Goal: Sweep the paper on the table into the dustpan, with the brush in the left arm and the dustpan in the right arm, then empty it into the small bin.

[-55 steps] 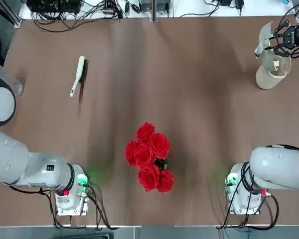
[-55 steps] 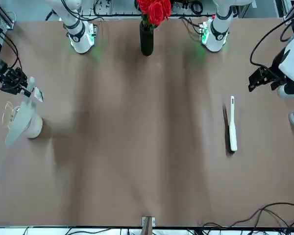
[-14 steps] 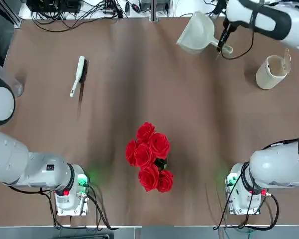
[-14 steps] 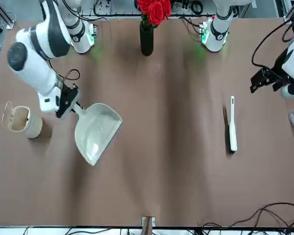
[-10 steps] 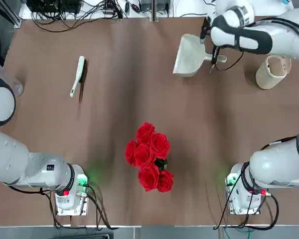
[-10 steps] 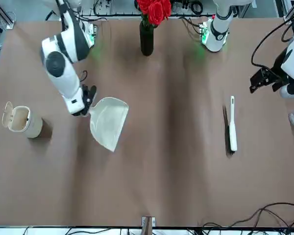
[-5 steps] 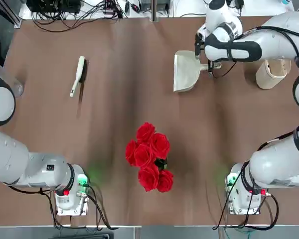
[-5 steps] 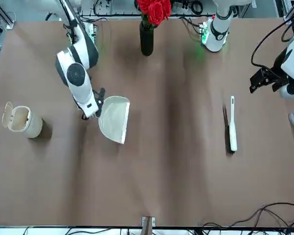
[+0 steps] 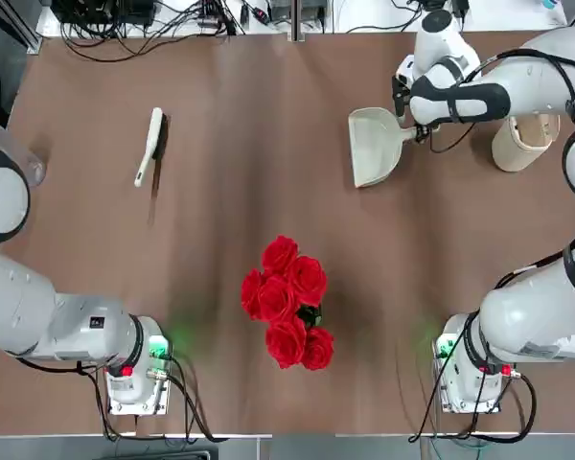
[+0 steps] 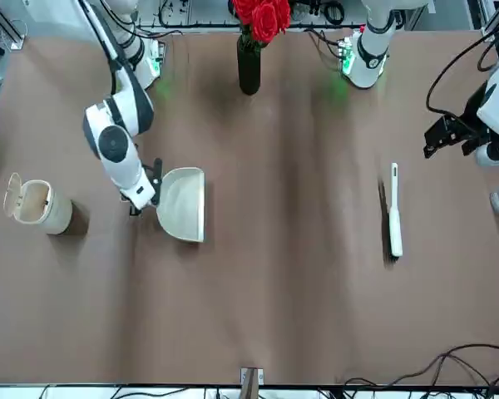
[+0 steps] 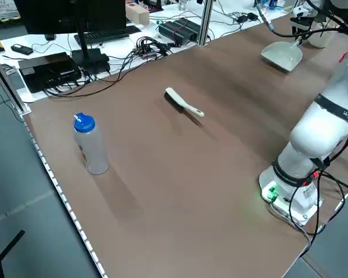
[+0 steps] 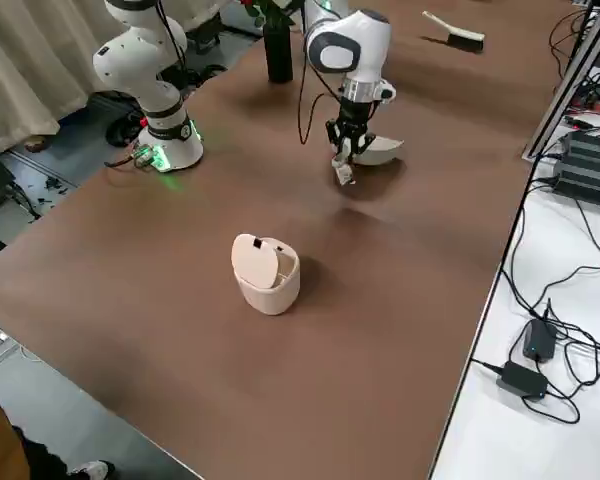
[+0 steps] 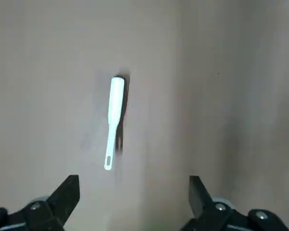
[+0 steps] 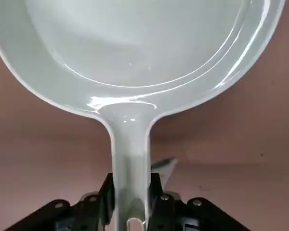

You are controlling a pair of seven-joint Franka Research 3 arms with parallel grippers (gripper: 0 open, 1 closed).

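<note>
My right gripper (image 9: 409, 127) is shut on the stubby handle of the pale dustpan (image 9: 373, 146), held low over the brown table (image 9: 220, 240) at the far right, left of the small beige bin (image 9: 523, 140). The right wrist view shows the handle clamped between the fingers (image 14: 102, 198) with the dustpan (image 14: 135, 53) holding nothing. The white-handled brush (image 9: 150, 146) lies alone at the far left. Well above it, my left gripper (image 13: 133, 197) hangs open, by the table's left edge (image 10: 443, 137). No paper ball shows in any view.
A dark vase of red roses (image 9: 288, 301) stands at the near middle between the arm bases. A clear bottle with a blue cap (image 11: 90, 145) stands near the left edge. Cables and electronics (image 9: 153, 19) lie beyond the far edge.
The right arm carried the dustpan away from above the bin, across the far side to the left, then brought it lower and slightly back right. Brush and left arm stayed put.
</note>
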